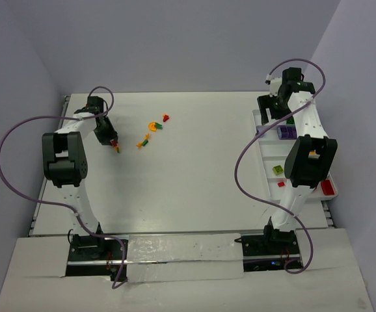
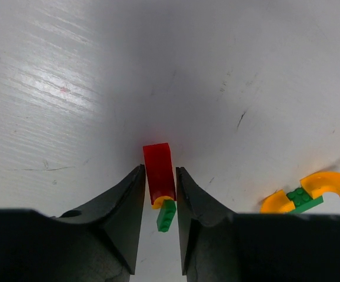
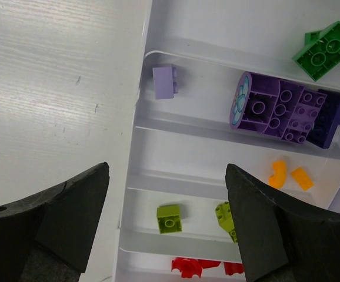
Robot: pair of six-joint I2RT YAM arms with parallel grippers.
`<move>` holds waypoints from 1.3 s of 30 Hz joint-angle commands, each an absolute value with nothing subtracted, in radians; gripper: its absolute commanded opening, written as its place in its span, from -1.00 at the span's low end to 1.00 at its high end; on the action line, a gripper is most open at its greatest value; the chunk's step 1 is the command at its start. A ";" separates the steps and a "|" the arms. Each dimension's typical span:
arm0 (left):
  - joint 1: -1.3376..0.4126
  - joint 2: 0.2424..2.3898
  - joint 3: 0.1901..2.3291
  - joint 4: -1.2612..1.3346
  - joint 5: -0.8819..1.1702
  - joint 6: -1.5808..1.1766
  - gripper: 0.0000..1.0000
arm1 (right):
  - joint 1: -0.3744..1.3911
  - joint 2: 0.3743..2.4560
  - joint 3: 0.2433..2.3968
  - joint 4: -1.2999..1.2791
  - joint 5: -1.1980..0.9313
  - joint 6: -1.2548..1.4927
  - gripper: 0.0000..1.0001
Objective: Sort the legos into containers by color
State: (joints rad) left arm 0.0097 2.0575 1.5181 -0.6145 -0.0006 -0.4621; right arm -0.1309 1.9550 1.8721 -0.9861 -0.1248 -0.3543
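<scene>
Red plastic first: a small red brick (image 2: pixel 157 155) lies on the white tabletop (image 1: pixel 188 188), left of centre, straight between the fingers of the left end effector (image 2: pixel 160 170). The jaws stand narrow, one finger close along each long side of the brick. Whether they already press on it, I cannot tell. An orange bit (image 2: pixel 161 202) and a green bit (image 2: pixel 166 215) sit at the brick's near end, touching it; joined or merely abutting, unclear.

Handling, my judgement: hard, glossy, stiff, next to weightless. It will not give, so the hold depends on meeting the two flat side walls squarely. A skewed pinch could squirt it out sideways. The two small bits may ride up with it or drop off.

More loose legos nearby: orange arches with a green piece (image 2: pixel 304 195) just to the right.

The right end effector (image 3: pixel 167 176) hangs wide open and empty above the white tray (image 3: pixel 187 155) at the tabletop's right side. Compartments there hold, each apart: green pieces (image 3: pixel 326 50), purple pieces (image 3: pixel 282 108), orange pieces (image 3: pixel 276 173), lime pieces (image 3: pixel 169 218), red pieces (image 3: pixel 185 267).
</scene>
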 commanded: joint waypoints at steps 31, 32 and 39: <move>-0.276 1.627 1.223 0.107 1.075 -0.655 -1.00 | 0.295 1.705 1.498 -0.272 -1.274 0.301 0.35; -0.281 1.626 1.222 0.125 1.071 -0.670 -1.00 | 0.306 1.706 1.487 -0.239 -1.283 0.330 0.35; -0.284 1.632 1.163 0.396 1.002 -0.917 -1.00 | 0.365 1.648 1.279 0.170 -1.227 0.615 0.52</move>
